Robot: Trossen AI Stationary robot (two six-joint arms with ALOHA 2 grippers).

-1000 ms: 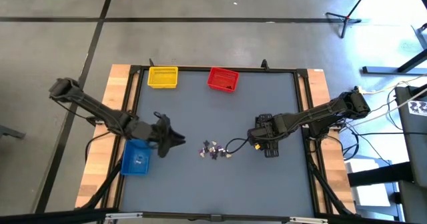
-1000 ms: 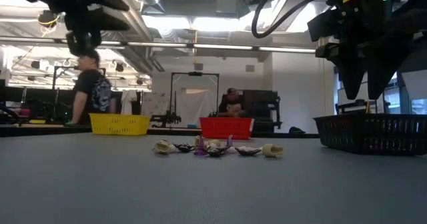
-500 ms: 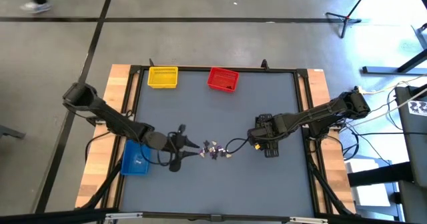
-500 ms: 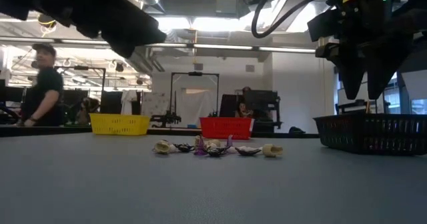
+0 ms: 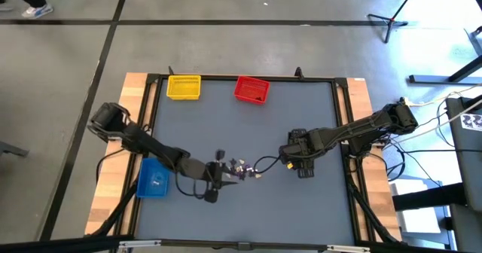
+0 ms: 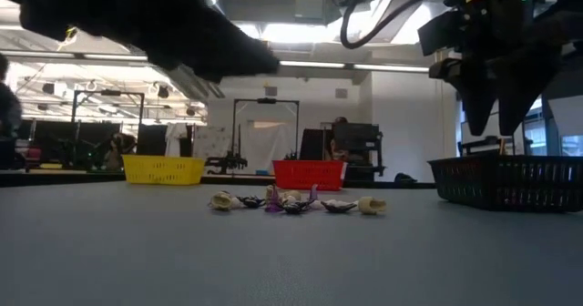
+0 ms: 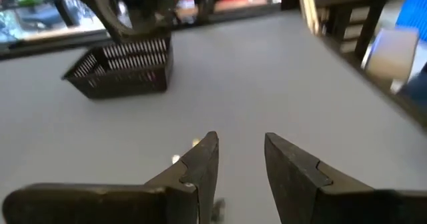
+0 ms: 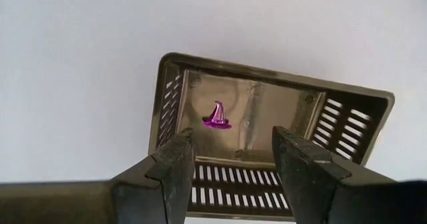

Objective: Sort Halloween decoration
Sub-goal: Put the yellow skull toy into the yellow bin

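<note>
The Halloween decoration is a small heap of tiny white, purple, dark and tan trinkets [image 5: 242,169] lying on the grey table [image 5: 248,132], also seen in the low view [image 6: 291,201]. My left gripper [image 5: 228,175] stands open just left of the heap, with nothing between its fingers [image 7: 241,151]. My right gripper [image 8: 233,151] hangs open, pointing down over a black bin [image 8: 267,67]. One purple witch-hat trinket [image 8: 216,116] lies on that bin's floor. The right gripper [image 6: 496,87] is clear above the bin [image 6: 510,180].
A yellow bin [image 5: 184,86] and a red bin [image 5: 251,89] stand at the table's far edge. A blue bin [image 5: 154,179] sits at the left edge under my left arm. Open grey table surface lies near and far of the heap.
My left gripper has swung toward the table's right and a little toward its near edge, sinking and rolling about its own axis. It has come from beside the blue bin up to the heap of trinkets. Its fingers have stayed open.
</note>
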